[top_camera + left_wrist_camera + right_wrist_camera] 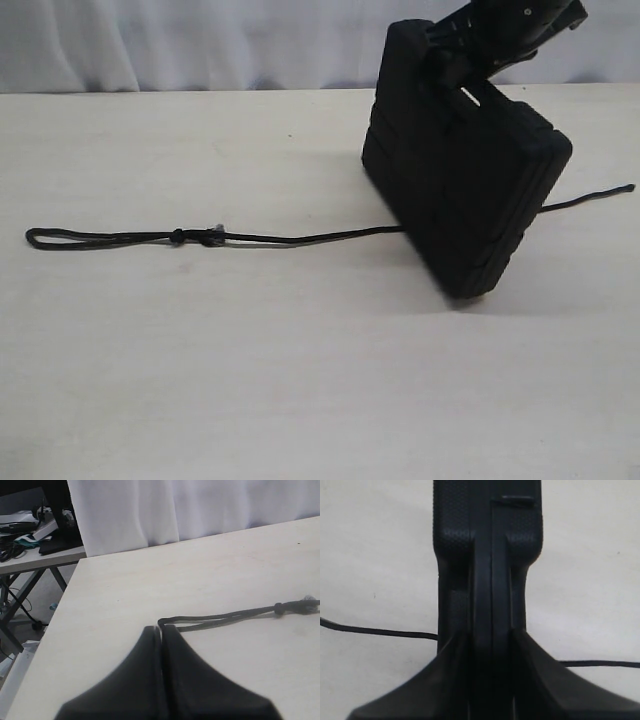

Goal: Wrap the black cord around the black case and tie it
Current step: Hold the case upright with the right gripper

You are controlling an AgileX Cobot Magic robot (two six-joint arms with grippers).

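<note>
The black case [470, 190] stands tilted on one corner on the table, at the right of the exterior view. My right gripper [452, 70] holds it from above at its handle end. In the right wrist view the right gripper [492, 640] is shut on the black case [487, 540], with a finger on each side. The black cord [300, 239] lies stretched across the table and passes beneath the case. Its looped end [32, 238] is far left, and the knot [177, 237] and tuft [214, 232] lie close together. My left gripper [161, 629] is shut and empty, hovering short of the cord's loop [162, 622]; it is outside the exterior view.
The cord's other end [628, 187] trails out to the right of the case. A white curtain [175, 510] hangs behind the table. The table's side edge [65, 610] drops to the floor, beyond which a second table [40, 555] holds clutter.
</note>
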